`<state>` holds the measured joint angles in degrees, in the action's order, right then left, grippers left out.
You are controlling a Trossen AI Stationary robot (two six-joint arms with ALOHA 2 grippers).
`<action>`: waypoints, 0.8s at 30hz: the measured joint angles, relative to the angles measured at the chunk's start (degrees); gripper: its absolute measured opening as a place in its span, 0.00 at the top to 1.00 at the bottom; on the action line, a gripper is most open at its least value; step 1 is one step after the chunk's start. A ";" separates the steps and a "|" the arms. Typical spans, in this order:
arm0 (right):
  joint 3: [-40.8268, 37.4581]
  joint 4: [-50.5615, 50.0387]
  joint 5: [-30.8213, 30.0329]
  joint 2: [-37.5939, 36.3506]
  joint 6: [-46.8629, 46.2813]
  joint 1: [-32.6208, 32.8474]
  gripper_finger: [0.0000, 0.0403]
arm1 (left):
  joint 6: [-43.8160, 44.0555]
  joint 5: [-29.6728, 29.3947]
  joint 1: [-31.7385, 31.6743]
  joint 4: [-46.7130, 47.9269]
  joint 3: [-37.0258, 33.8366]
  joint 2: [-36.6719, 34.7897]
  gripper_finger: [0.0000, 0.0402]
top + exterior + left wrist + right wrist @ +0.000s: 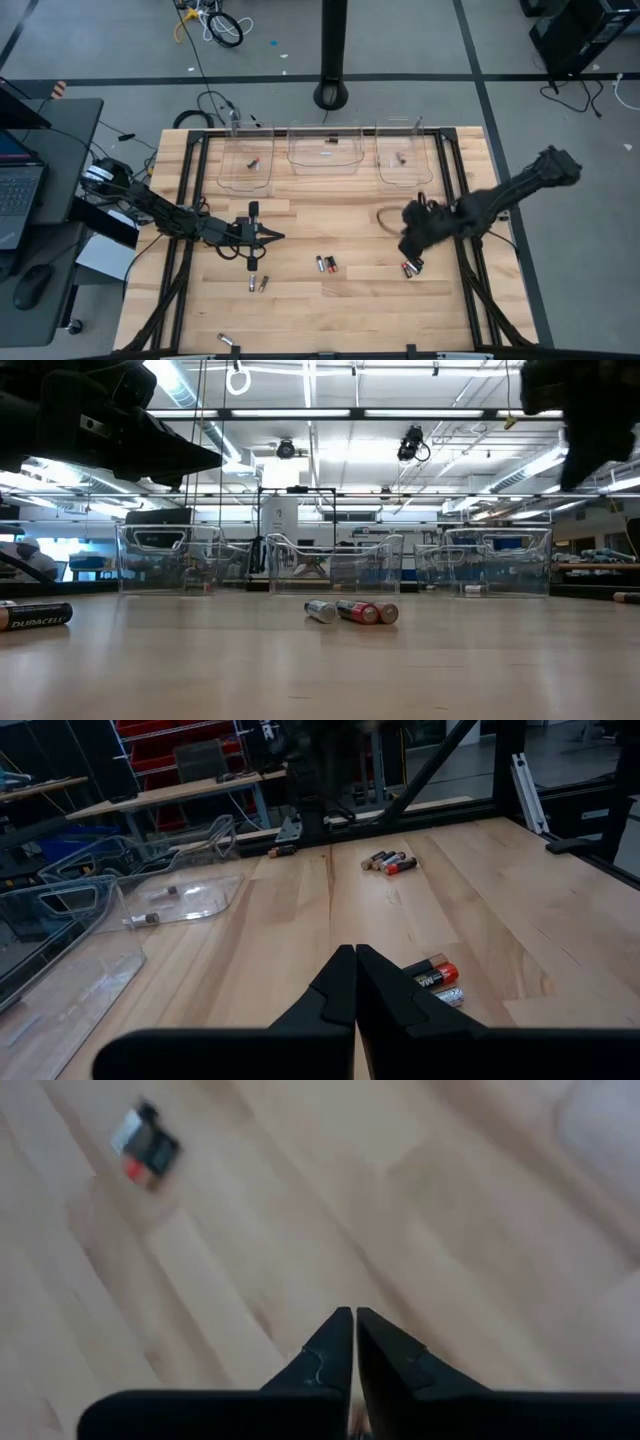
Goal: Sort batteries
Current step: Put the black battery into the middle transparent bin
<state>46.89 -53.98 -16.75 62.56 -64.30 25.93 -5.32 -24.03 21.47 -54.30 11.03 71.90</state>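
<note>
Three clear bins (325, 165), about nine batteries (327, 264) (two grippers shut)

The wooden tabletop (330, 300) carries three clear bins (325, 150) and scattered batteries (327, 264), some between both tools.

Batteries lie scattered flat on my surface: three (327, 264) side by side at centre, red-ended ones (409, 268) to the right, two small grey ones (257, 283) left.
</note>
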 joint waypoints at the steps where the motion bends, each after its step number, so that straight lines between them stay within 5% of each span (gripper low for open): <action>1: 0.00 -0.73 -0.01 1.43 -2.50 1.98 0.92 | 0.00 0.00 0.00 0.00 0.00 0.00 0.98; 14: 0.00 -4.11 8.58 16.41 -14.48 9.77 0.71 | 0.02 0.00 0.00 -0.01 -0.02 -0.01 0.98; 24: -4.20 -1.64 11.36 15.40 -13.58 9.62 0.66 | 0.04 0.00 0.00 -0.01 -0.01 -0.02 0.98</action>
<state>42.69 -55.62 -5.39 77.96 -77.88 35.55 -5.28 -24.03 21.47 -54.31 11.01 71.88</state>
